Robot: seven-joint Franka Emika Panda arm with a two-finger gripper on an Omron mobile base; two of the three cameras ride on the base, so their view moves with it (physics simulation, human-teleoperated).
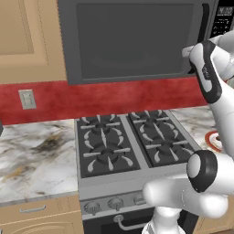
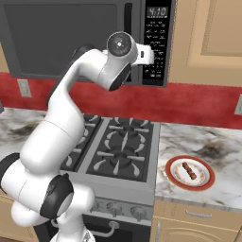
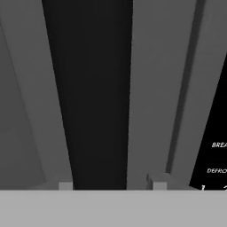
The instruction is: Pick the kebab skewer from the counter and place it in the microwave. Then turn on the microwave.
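Though the arm is busy up at the microwave (image 2: 85, 40), the kebab skewer (image 2: 189, 170) lies untouched on a red-rimmed white plate (image 2: 204, 184) on the bench (image 2: 222, 146), near its front edge to the right of the stove (image 2: 120, 151). I'd judge it light and stiff along the stick, the meat chunks soft and a little greasy; taking it across the middle, jaws square to its length, looks safest. The hand (image 3: 112, 185) is raised at the door's black vertical handle (image 3: 95, 88), its fingertips (image 3: 158, 182) either side of that dark bar, but whether they pinch it or merely straddle it I cannot tell. From the base cameras the arm's own wrist hides the hand, and the keypad (image 2: 156, 45) lettering is cut off.
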